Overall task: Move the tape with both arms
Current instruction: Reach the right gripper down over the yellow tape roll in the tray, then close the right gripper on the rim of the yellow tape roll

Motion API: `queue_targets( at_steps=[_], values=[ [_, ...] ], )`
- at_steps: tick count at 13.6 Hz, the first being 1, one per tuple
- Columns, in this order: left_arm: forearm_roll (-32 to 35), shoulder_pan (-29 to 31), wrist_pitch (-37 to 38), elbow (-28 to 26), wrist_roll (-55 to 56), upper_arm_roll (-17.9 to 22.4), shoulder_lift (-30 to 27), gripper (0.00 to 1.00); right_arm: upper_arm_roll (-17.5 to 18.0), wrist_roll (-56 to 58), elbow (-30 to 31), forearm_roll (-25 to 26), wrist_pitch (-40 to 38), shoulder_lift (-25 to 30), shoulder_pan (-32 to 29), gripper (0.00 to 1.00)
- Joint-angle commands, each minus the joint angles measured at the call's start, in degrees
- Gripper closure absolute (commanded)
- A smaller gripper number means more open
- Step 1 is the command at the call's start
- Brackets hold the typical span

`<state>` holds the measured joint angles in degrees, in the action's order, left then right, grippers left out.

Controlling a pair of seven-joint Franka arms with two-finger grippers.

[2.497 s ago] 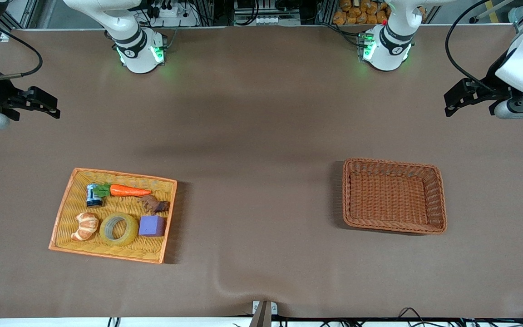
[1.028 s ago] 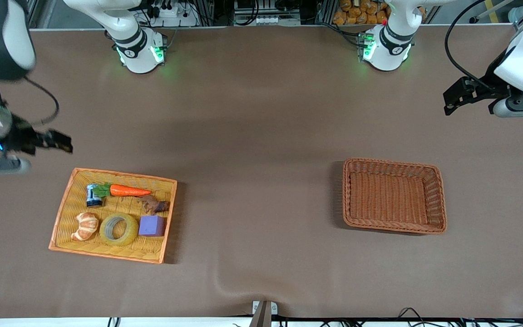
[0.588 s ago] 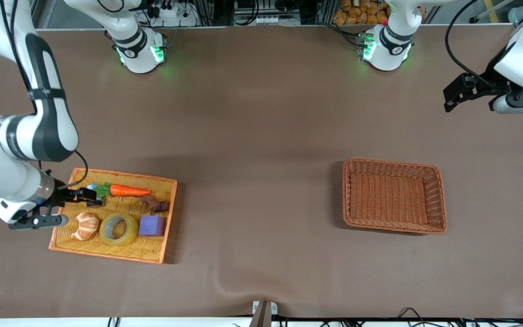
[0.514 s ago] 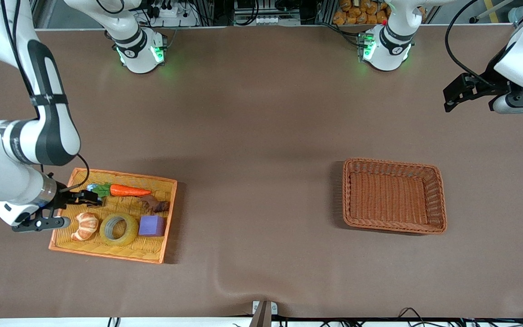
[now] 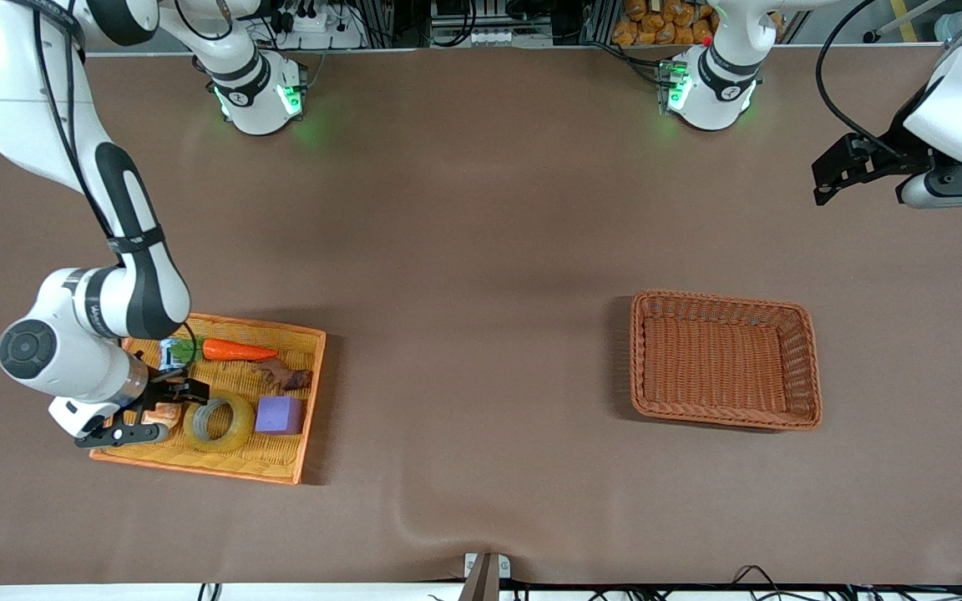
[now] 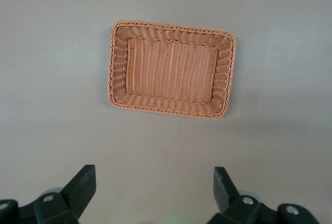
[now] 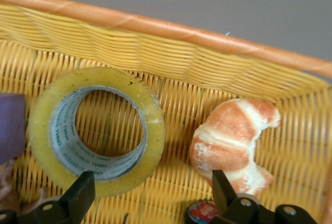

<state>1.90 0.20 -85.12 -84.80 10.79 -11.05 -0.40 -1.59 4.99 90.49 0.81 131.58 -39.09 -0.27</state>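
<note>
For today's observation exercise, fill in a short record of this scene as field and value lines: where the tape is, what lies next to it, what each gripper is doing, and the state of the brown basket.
tape: lies flat in the yellow tray
neighbours: croissant and purple cube, one on each side
also in tray: carrot, small can, brown figure
right gripper: open, low over the croissant beside the tape
left gripper: open, waiting above bare table at the left arm's end
brown basket: holds nothing

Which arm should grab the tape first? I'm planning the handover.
The right: its open gripper is over the yellow tray beside the tape. The left gripper waits near its table end.
</note>
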Motion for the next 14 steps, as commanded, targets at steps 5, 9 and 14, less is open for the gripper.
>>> queue_targets(
  at_steps=[5,9,14],
  values=[
    [-1.55,0.24,1.01,-0.11,-0.68,-0.11,-0.65,0.0,0.36,-10.52,-1.64,-0.37,2.19,-3.0,0.27,0.0],
    [-1.63,0.15,0.92,0.16,-0.68,-0.37,-0.65,0.0,0.36,-13.68,-1.64,-0.19,2.36,-3.8,1.42,0.0],
    [-1.63,0.15,0.92,-0.19,-0.42,-0.64,-0.65,0.0,0.36,-13.17,-1.64,-0.1,2.36,-4.06,1.33,1.0]
  ],
)
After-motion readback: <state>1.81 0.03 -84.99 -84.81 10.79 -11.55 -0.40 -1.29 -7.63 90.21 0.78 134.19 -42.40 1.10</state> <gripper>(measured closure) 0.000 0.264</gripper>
